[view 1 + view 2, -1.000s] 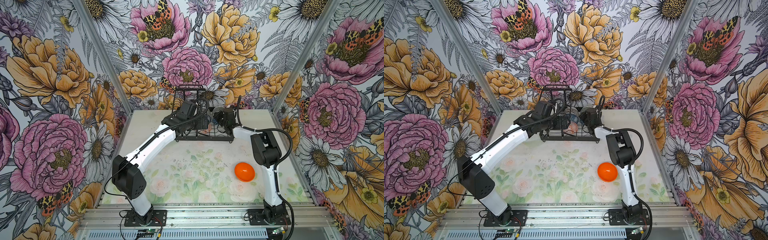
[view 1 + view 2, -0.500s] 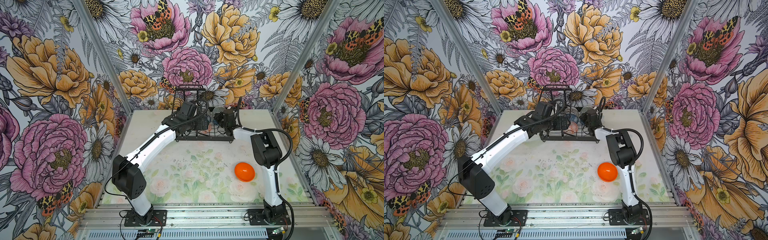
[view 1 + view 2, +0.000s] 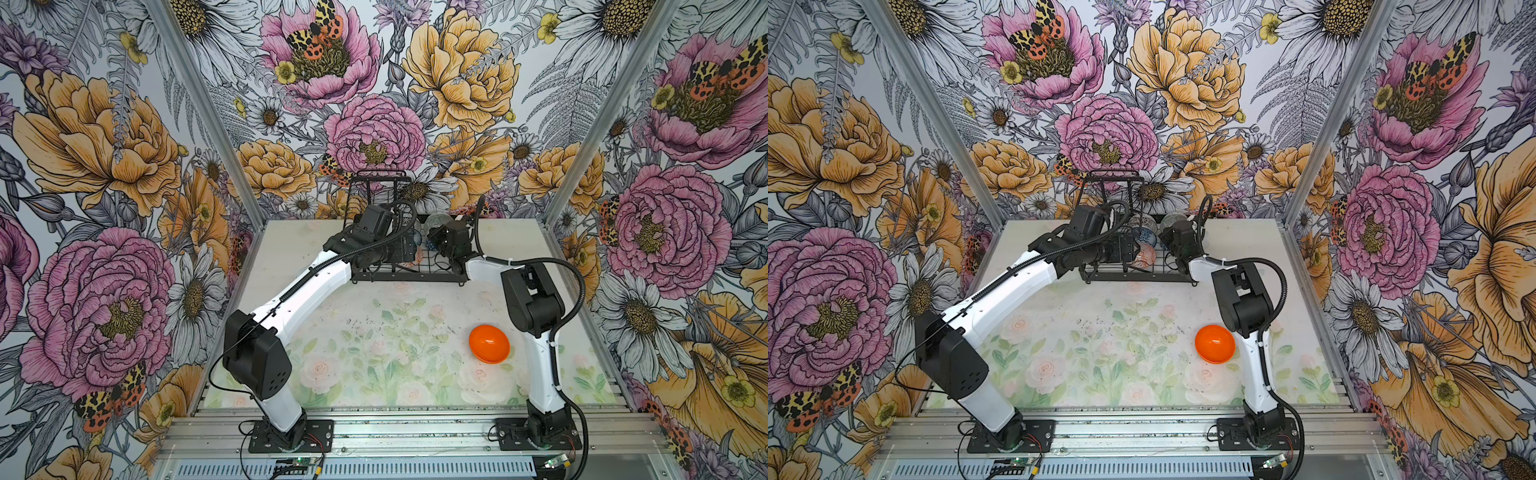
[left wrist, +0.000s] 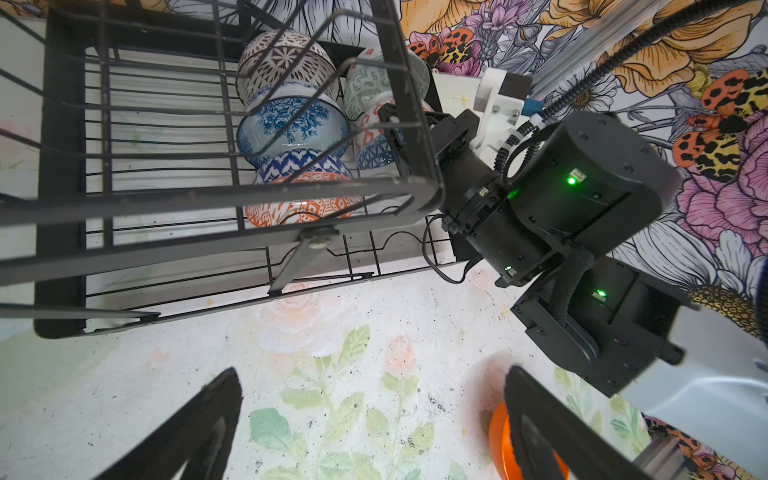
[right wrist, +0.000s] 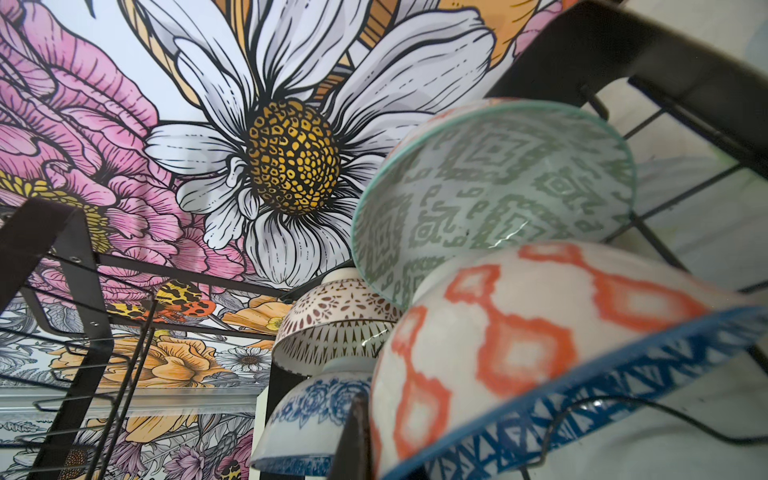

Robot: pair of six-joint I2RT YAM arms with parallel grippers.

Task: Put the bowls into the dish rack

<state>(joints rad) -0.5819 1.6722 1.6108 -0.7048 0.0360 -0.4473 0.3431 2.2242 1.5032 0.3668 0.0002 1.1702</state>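
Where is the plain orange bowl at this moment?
In both top views the plain orange bowl sits on the table, right side, close beside the right arm, apart from the dish rack.

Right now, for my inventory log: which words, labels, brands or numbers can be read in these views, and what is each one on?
No text can be read.
White tag by a green light on the right arm: too small to read.
Patterned bowls: decoration only, no lettering visible.
Dish rack: bare wire, no label visible.
Orange bowl: plain.
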